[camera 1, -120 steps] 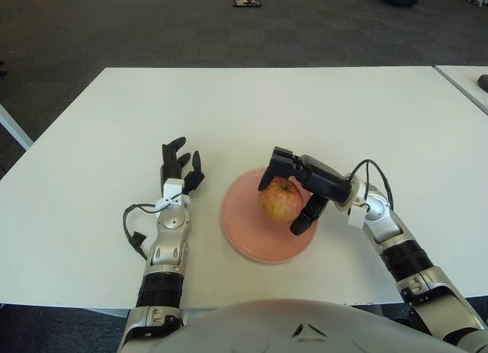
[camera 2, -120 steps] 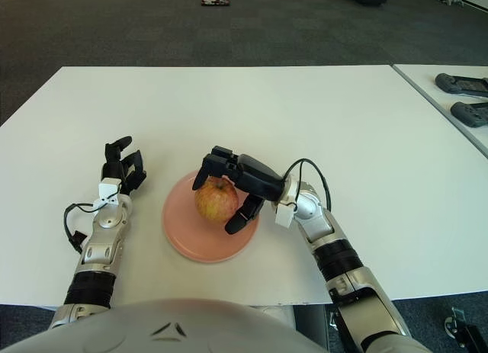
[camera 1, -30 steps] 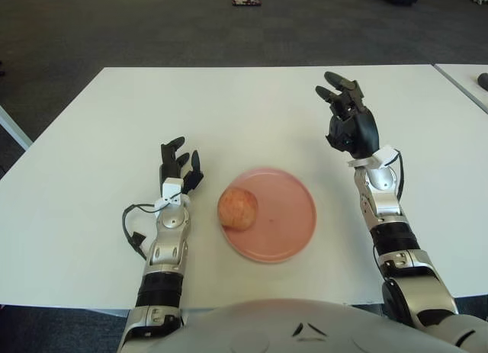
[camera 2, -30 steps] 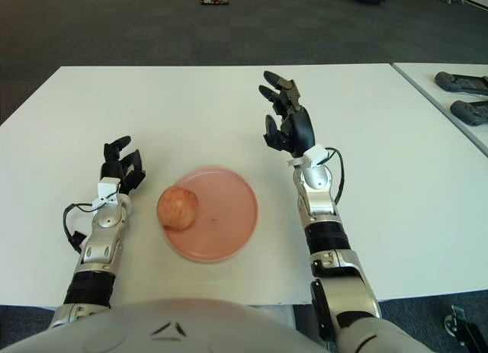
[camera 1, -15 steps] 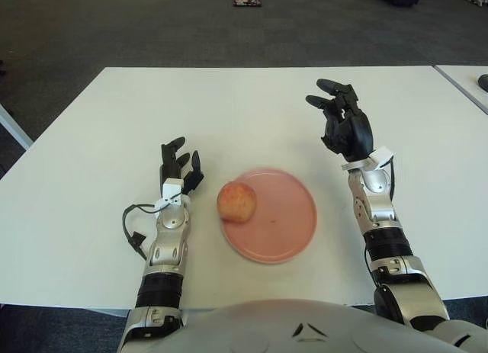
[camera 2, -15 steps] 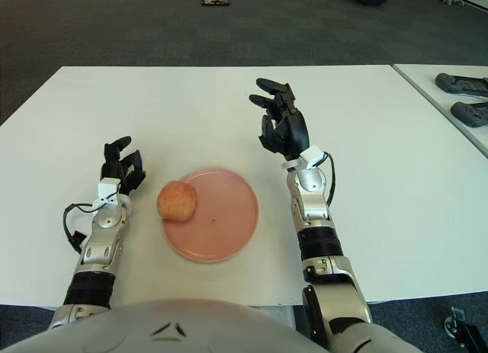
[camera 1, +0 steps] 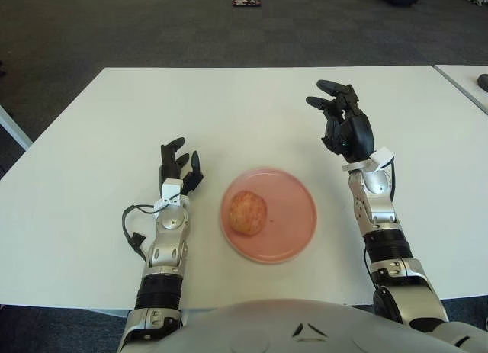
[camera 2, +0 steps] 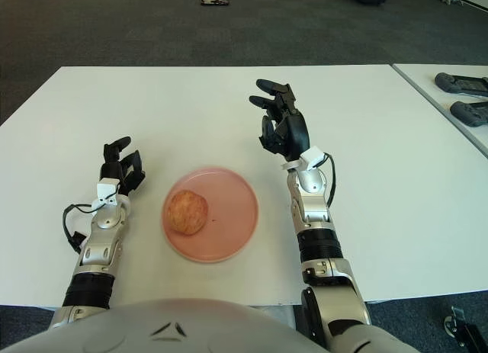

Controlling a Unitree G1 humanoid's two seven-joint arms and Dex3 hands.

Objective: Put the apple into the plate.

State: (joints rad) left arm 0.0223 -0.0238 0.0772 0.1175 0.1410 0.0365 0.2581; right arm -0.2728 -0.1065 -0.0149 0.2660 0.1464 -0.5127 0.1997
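White table [camera 1: 252,109] | one apple [camera 1: 248,211] (on plate [camera 1: 293,216]) | two hands

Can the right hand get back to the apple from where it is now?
Probably yes. The right hand is raised, open and empty, behind and to the right of the plate. The apple sits uncovered on the plate's left half, with nothing between them.

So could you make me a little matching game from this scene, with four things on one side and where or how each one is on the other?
Things:
1. apple
2. plate
3. left hand
4. right hand

States:
A. raised, fingers spread, holding nothing
B. pink, on the white table
C. on the plate's left half
D. left of the plate, fingers relaxed

Pairs: 1-C, 2-B, 3-D, 4-A
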